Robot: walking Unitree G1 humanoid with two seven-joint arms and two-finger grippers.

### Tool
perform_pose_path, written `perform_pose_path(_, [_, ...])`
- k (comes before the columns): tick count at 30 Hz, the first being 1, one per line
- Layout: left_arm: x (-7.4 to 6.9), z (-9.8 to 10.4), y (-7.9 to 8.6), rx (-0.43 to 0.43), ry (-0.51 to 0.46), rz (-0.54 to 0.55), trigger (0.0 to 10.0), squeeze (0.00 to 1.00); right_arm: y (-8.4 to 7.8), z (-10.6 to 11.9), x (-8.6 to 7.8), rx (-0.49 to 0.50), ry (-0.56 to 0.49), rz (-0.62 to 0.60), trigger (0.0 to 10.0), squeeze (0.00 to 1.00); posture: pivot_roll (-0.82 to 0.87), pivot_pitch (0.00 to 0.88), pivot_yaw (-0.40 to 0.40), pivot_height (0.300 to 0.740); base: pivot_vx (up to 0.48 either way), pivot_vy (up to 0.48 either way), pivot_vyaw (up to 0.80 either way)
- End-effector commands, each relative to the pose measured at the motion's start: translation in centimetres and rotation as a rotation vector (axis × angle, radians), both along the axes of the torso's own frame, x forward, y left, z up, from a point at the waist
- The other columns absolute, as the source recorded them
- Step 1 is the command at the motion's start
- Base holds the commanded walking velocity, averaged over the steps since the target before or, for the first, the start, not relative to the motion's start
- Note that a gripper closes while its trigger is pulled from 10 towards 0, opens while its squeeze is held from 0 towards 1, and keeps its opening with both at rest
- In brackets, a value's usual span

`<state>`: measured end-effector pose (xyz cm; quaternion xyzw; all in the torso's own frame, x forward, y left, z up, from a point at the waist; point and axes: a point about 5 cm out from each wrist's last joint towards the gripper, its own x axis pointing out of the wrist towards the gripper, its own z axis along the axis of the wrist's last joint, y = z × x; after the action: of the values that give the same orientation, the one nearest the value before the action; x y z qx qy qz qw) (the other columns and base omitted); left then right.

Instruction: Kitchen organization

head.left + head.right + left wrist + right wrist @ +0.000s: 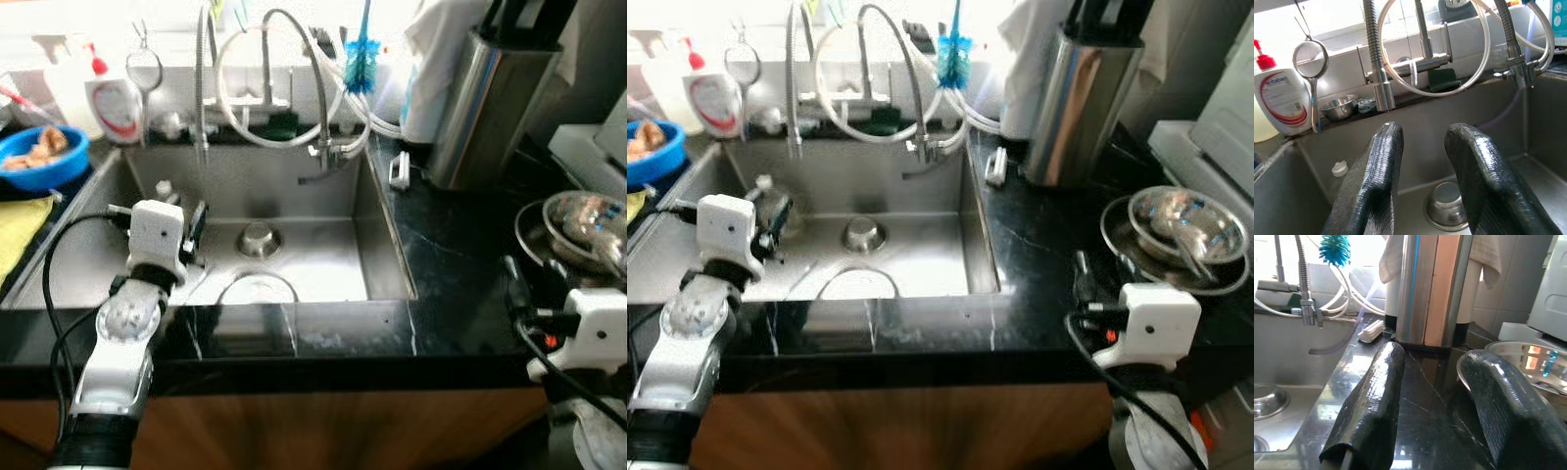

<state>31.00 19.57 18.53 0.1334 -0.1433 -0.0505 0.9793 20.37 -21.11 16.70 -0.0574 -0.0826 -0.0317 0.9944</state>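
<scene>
Our left gripper [1422, 183] hangs over the left part of the stainless steel sink basin [304, 259], its two black fingers [1374, 181] spread apart with nothing between them, aimed toward the basin's back wall. Straight beyond the fingertips lies the round metal drain strainer [1445, 209] on the basin floor, and past it rise the coiled chrome spring faucets [201, 88] with looping white hoses [279, 78], which crowd the room above the back rim. To the outer side of the left finger we see a small white cap [1339, 168] against the basin wall, a wire mesh strainer [1311, 61] hanging upright with its handle pointing down, a white soap bottle with a red pump [1277, 100], and a small steel bowl [1339, 106] on the ledge. Our right gripper [1432, 409] sits low over the black marble table [451, 284], fingers [1374, 401] released and parted, holding nothing. Ahead of them stands the tall, upright stainless steel knife block [1430, 289], blocking the way forward; a small white brush [1371, 331] lies flat near the sink edge, beside the left finger. Beside the right finger rests a shallow steel bowl on a plate [1185, 230]. Bare table lies open between the fingers and the knife block. A blue bowl [39, 157] sits far beyond the left gripper's outer side.
</scene>
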Motion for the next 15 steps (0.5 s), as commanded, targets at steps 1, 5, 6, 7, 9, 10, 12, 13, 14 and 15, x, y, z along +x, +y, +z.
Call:
perform_pose_path(1, [0.02,0.20,0.03,-0.001,-0.008,0.000,10.0,0.00,-0.13,-0.14,-0.12,-0.002,0.016,-0.003,10.0,0.00,-0.02,0.011,0.003,0.740,0.000,0.000,-0.76])
perform_pose_path(5, [-0.04,0.16,0.02,-0.006,-0.007,-0.001,10.0,0.00,-0.10,-0.15,-0.12,-0.001,0.019,0.000,10.0,0.00,-0.02,0.010,0.000,0.740,0.000,0.000,-0.75])
perform_pose_path(6, [-0.05,0.16,0.02,-0.006,-0.007,-0.001,10.0,0.00,-0.10,-0.15,-0.12,-0.002,0.019,0.001,10.0,0.00,-0.02,0.010,0.000,0.740,0.000,0.000,-0.74])
perform_pose_path(7, [-0.06,0.15,0.01,-0.007,-0.007,-0.001,10.0,0.00,-0.13,-0.16,-0.12,-0.002,0.020,0.001,10.0,0.00,-0.02,0.009,-0.001,0.740,0.000,0.000,-0.74])
perform_pose_path(9, [-0.07,0.13,0.00,-0.007,-0.007,-0.001,10.0,0.00,-0.14,-0.17,-0.11,-0.004,0.022,0.003,10.0,0.00,-0.02,0.009,-0.001,0.740,0.000,0.000,-0.74])
perform_pose_path(10, [-0.06,0.11,0.00,-0.007,-0.007,-0.002,10.0,0.00,-0.15,-0.15,-0.09,-0.004,0.022,0.004,10.0,0.00,-0.02,0.009,-0.001,0.740,0.000,0.000,-0.74])
perform_pose_path(12, [-0.04,0.10,-0.03,-0.009,-0.006,-0.002,10.0,0.00,-0.19,-0.14,-0.07,-0.005,0.022,0.005,10.0,0.00,-0.02,0.006,-0.002,0.740,0.000,0.000,-0.74])
perform_pose_path(13, [-0.04,0.10,-0.03,-0.009,-0.006,-0.002,10.0,0.00,-0.19,-0.14,-0.07,-0.005,0.022,0.005,10.0,0.00,-0.02,0.006,-0.002,0.740,0.000,0.000,-0.74])
perform_pose_path(14, [-0.03,0.06,-0.05,-0.008,-0.005,-0.003,10.0,0.00,-0.20,-0.15,-0.06,-0.005,0.023,0.005,10.0,0.00,-0.02,0.005,-0.002,0.740,0.000,0.000,-0.74])
perform_pose_path(15, [-0.03,0.05,-0.07,-0.009,-0.004,-0.004,10.0,0.00,-0.21,-0.14,-0.07,-0.006,0.024,0.005,10.0,0.00,-0.02,0.007,-0.002,0.740,0.000,0.000,-0.73])
